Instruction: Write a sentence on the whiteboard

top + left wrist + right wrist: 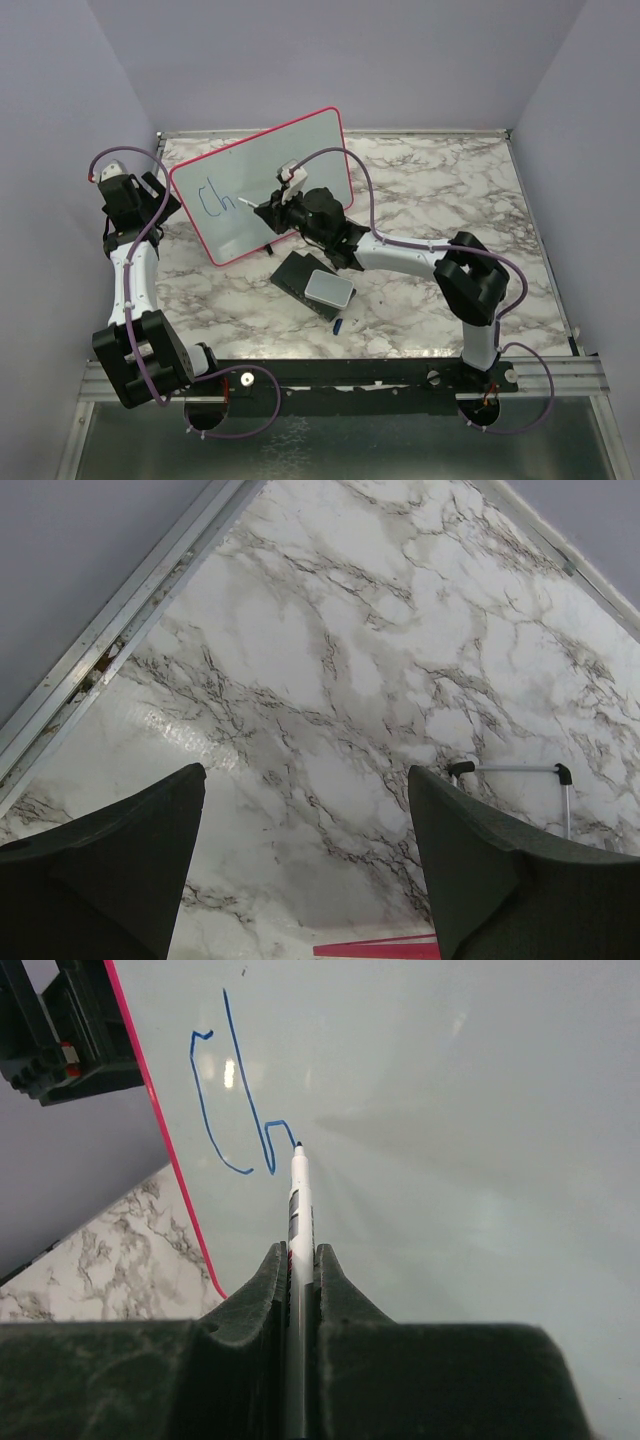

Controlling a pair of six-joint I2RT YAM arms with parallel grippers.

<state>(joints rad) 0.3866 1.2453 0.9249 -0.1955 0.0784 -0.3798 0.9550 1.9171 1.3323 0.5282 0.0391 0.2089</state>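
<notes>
Enclosed by pale lilac walls (330, 60) at nine, twelve and three o'clock. Floored with a white, grey-veined marble surface (450, 190), edged by a metal strip (430, 130) at twelve. Lit softly and evenly.

place: robot lab test cell | enclosure: plain lilac walls (300, 50) boxing in three sides | surface (450, 190): marble-print sheet edged with aluminium rail (420, 130) | rig: left arm (135, 270) and right arm (400, 255), black and white, bolted to a dark crossbeam (350, 372) | wiring: purple cables (367, 195) looped along both
</notes>
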